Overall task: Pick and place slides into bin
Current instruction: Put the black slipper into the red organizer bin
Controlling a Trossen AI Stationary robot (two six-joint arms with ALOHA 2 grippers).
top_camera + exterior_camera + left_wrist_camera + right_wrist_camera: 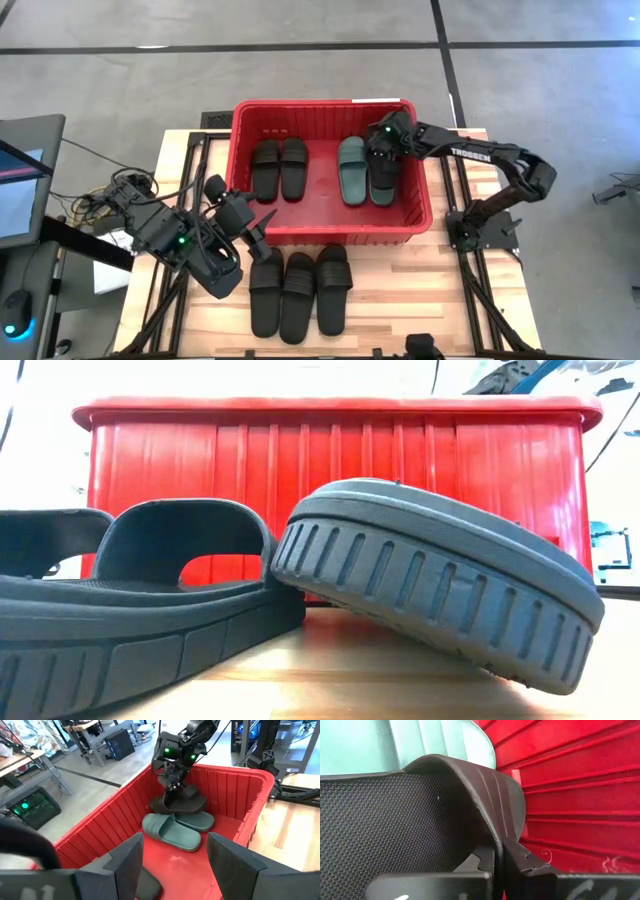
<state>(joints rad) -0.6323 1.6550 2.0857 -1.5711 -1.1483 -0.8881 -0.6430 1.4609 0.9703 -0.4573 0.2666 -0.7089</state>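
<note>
Three black slides (299, 290) sit on the pale wood table (410, 290), grey floor around it. The right gripper (384, 150) reaches into the ribbed red bin (325, 236), pinched tight on a black slide's strap (490, 795) atop one of two teal ones (176, 831). The left gripper (258, 222) hovers by the bin's near rim, fingers spread.

One word can be read: "TROSSEN" in white capitals, printed along the dark forearm link of the right arm (470, 153), just behind its jaws in the high view. The right wrist view shows pale strokes on the gripper body at the bottom edge, too cut off to read. No lettering shows on the bin, the slides or the tabletop.
</note>
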